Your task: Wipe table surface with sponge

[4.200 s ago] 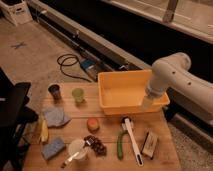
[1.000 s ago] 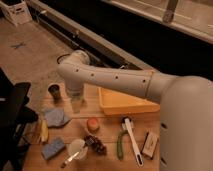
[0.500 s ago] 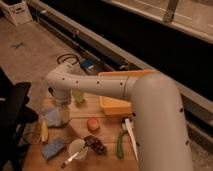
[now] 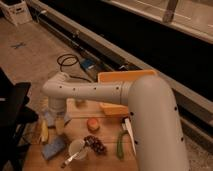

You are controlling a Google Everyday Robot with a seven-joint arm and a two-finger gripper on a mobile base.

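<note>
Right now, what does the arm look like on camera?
White arm of thick, smooth rounded tubes with bulbous joints and small dark dots in rows along the shells. No cables show. The gripper hangs from its far end, over the table.

No legible text (nor labels)

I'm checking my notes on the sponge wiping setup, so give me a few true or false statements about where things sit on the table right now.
The sponge lies on the table surface, free of the gripper. True.
The gripper hangs over the table's right end. False: it is over the left side as seen here, beyond the sponge, near the banana.
A utensil sticks out of the white cup. True.
The orange bin stands on the floor. False: it sits at the table's far edge.
</note>
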